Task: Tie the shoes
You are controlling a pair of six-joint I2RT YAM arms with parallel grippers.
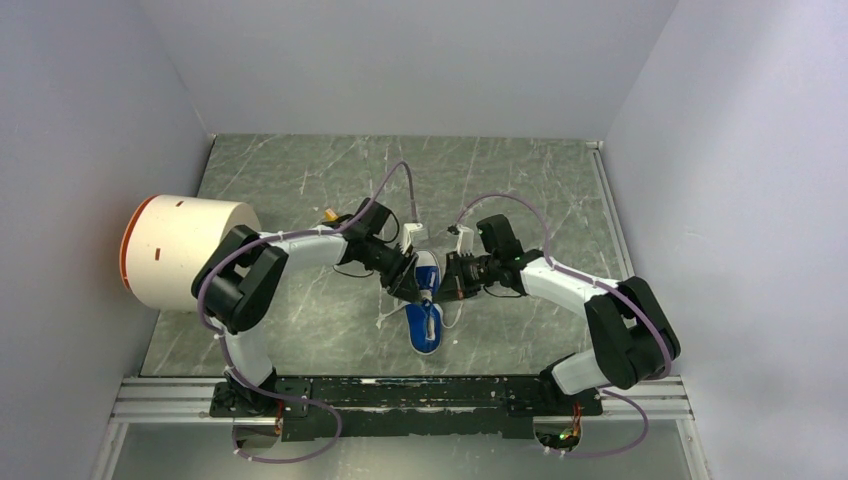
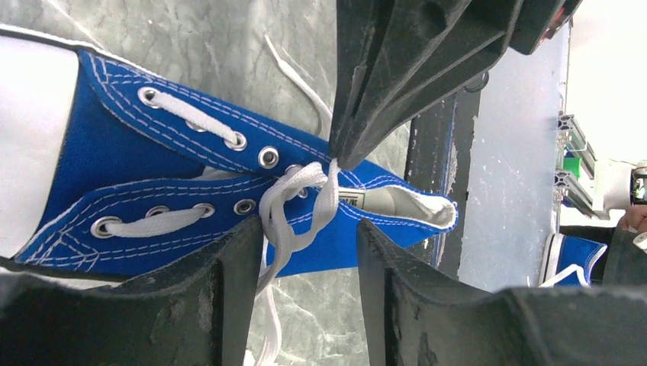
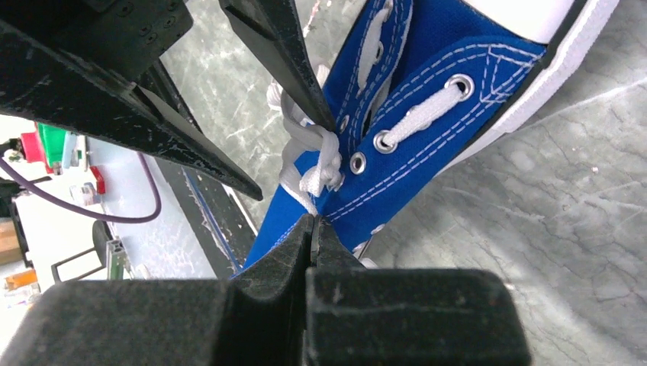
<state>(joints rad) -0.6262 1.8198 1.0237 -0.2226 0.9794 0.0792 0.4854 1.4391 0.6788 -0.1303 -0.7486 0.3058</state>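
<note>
Left hand (image 2: 309, 226) straddles the laces (image 2: 284, 200) with its fingers apart; right hand (image 3: 313, 223), fingers together, apparently nips a strand where they cross. Between them the blue sneaker (image 1: 426, 318) lies sole-down on the marbled table (image 1: 300, 180), roughly midway across it.

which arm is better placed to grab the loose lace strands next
Left. The left gripper is open with the white laces lying between its fingers over the sneaker. The right gripper is shut at the knot, seemingly pinching lace.
</note>
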